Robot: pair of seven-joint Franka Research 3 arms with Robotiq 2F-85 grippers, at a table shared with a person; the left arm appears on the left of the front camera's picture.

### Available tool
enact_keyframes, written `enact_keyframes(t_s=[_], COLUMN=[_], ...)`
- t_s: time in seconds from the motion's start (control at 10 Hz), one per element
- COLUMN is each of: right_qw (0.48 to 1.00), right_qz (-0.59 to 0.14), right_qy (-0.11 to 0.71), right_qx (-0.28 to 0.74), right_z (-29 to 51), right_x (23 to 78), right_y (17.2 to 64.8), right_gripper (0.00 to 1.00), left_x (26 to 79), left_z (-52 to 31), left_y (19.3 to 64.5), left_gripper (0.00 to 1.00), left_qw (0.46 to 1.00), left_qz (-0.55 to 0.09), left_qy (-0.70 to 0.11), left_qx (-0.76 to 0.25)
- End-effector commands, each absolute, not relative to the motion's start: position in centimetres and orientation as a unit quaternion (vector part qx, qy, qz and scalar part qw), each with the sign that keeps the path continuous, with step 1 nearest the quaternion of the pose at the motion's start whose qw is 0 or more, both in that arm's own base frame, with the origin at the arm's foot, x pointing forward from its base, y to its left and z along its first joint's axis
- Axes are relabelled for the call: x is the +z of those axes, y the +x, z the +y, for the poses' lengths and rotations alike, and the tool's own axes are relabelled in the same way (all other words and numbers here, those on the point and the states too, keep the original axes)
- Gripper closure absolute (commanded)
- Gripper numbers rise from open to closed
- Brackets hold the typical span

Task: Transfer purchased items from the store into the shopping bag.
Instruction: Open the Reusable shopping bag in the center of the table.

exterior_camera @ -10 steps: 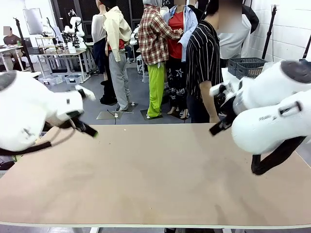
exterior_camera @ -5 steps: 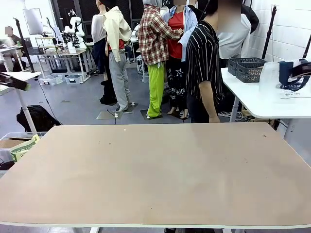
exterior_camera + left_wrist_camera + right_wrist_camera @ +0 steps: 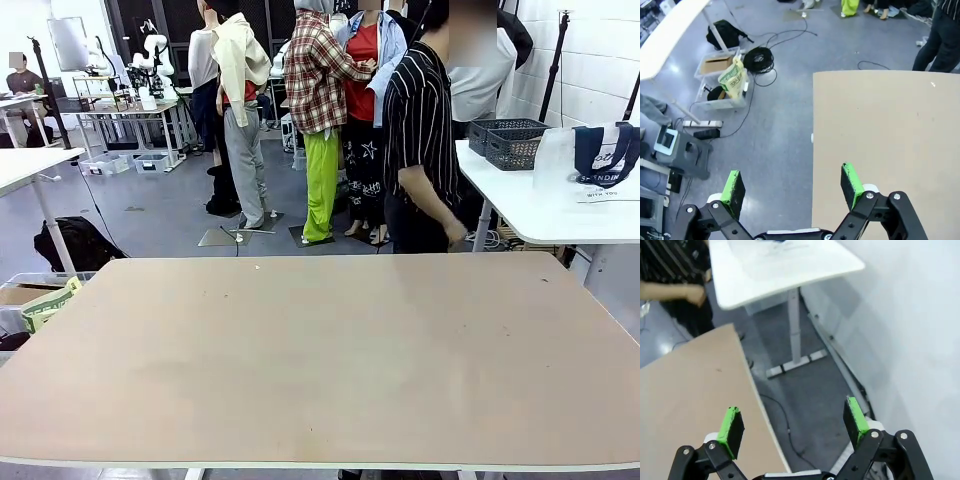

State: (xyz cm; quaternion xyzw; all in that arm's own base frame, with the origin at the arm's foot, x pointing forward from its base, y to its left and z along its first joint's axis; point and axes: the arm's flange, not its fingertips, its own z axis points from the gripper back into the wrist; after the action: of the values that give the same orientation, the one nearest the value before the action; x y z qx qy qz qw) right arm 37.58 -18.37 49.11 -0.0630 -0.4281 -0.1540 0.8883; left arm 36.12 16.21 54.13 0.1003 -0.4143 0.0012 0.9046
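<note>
Both jaws wide and empty: I see my left gripper (image 3: 791, 184) above the table's (image 3: 885, 125) left edge, right gripper (image 3: 793, 425) above its right.

Even, bright indoor light falls from overhead; the worktop (image 3: 320, 360) shows soft sheen without hard shadows. Wrist views bend strongly at edges, and the floor (image 3: 775, 115) reflects pale glare.
</note>
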Motion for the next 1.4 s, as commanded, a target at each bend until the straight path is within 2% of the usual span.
enact_keyframes(t_s=[0.0,1.3], right_qw=[0.88,0.88], right_qz=[-0.439,-0.439], right_qy=[-0.073,-0.073], right_qx=[-0.169,-0.169], right_z=[-19.64,-19.64], right_x=[50.4,50.4], right_y=[36.32,36.32], right_gripper=[0.0,0.0], left_x=[55.14,55.14], left_z=[15.14,15.14], left_y=[36.05,36.05], left_gripper=[0.0,0.0], left_qw=[0.898,0.898], left_qz=[-0.427,-0.427], left_qy=[0.105,0.105], left_qx=[-0.024,-0.024])
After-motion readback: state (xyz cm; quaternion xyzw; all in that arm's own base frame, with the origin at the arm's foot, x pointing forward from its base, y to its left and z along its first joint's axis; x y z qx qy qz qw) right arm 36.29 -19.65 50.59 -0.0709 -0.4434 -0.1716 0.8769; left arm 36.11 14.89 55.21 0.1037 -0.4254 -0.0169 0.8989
